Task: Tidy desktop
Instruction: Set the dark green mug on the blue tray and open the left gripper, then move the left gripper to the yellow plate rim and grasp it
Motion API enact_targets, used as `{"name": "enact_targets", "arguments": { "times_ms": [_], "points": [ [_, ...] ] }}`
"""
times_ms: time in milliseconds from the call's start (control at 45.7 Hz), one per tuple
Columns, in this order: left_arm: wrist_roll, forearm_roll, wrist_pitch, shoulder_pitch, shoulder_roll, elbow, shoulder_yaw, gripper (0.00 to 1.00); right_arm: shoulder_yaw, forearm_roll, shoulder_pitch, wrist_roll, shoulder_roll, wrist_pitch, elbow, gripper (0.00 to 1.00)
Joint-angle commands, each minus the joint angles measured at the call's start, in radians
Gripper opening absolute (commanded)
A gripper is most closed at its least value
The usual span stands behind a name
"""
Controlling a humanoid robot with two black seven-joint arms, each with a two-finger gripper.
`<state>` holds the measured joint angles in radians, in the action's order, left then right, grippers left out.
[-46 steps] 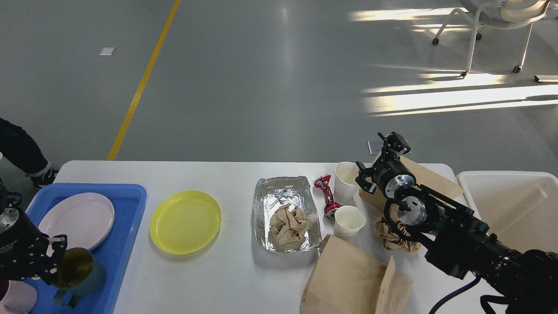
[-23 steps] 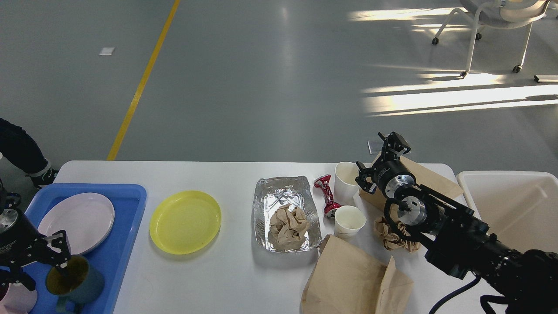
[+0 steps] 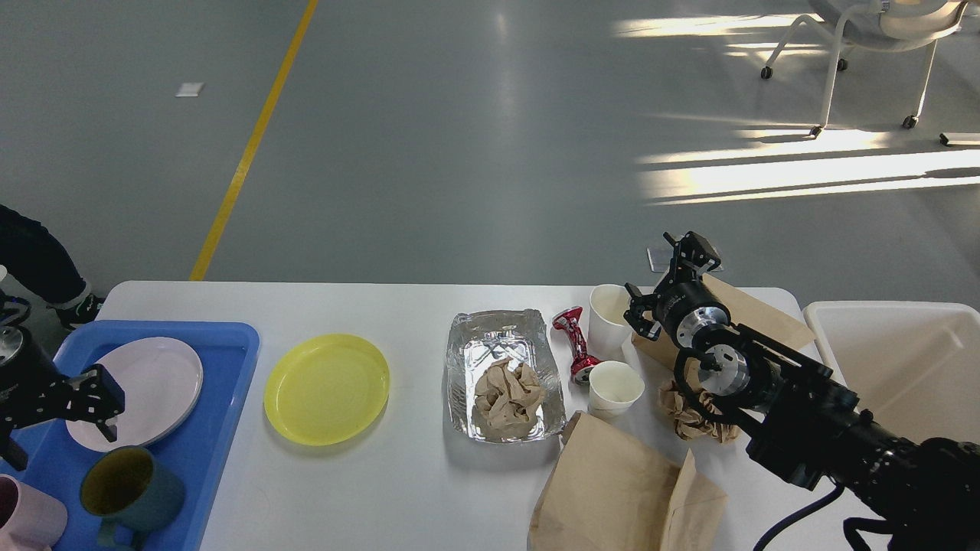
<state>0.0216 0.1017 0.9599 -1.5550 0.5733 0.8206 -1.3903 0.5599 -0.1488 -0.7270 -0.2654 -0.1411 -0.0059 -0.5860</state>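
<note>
Across the lower part of the head view lies the desktop (image 3: 413, 490), a white tabletop with rounded far corners, carrying all items described below. At its left end sits a blue tray (image 3: 230, 383) holding a pale plate (image 3: 157, 383), a dark teal mug (image 3: 134, 486) with a yellowish interior, standing upright, and, at the near-left edge, part of a pink cup (image 3: 27, 520). Left gripper (image 3: 96, 402): above the tray, over the near edge of the pale plate and just beyond the mug; its fingers spread apart, with nothing between them. Right of the tray, on bare tabletop, a yellow plate (image 3: 327, 389). At centre, a foil tray (image 3: 490, 337) containing a crumpled brown paper ball (image 3: 507, 396). Just right of it, a crushed red can (image 3: 576, 344) on its side, then two white paper cups: the far cup (image 3: 605, 317) and the near cup (image 3: 615, 386), both upright. A large brown paper bag (image 3: 620, 490) lies flat at the near edge; a second crumpled paper wad (image 3: 689, 413) lies beside the right arm. Right gripper (image 3: 674, 287): held above the far right of the tabletop, just right of the far cup; its fingers spread wide apart, with nothing between them. Beyond the right end, an off-white bin (image 3: 903, 360).
</note>
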Motion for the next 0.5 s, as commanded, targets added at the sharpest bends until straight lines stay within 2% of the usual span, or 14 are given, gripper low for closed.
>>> {"name": "enact_targets", "arguments": {
  "times_ms": [0, 175, 263, 350, 416, 482],
  "points": [
    [0.0, -0.003, 0.0, -0.042, -0.056, -0.001, -0.003, 0.92, 0.0, 0.0, 0.0, 0.0, 0.0, 0.001, 0.0, 1.0],
    [-0.002, -0.02, 0.0, -0.04, -0.156, -0.001, 0.017, 0.92, 0.0, 0.0, 0.001, 0.0, 0.0, 0.0, 0.0, 1.0],
    [-0.003, -0.043, -0.036, -0.033, -0.187, -0.001, 0.043, 0.92, 0.0, 0.0, 0.0, 0.0, 0.0, 0.0, 0.0, 1.0],
    [-0.005, -0.056, -0.04, -0.019, -0.223, -0.001, 0.079, 0.92, 0.0, 0.0, 0.0, 0.0, 0.0, 0.0, 0.0, 1.0],
    [-0.011, -0.056, -0.062, 0.015, -0.257, -0.011, 0.093, 0.92, 0.0, 0.0, 0.0, 0.0, 0.0, 0.0, 0.0, 1.0],
    [-0.012, -0.056, -0.122, 0.05, -0.297, -0.041, 0.094, 0.92, 0.0, 0.0, 0.0, 0.0, 0.0, 0.0, 0.0, 1.0]
  ]
}}
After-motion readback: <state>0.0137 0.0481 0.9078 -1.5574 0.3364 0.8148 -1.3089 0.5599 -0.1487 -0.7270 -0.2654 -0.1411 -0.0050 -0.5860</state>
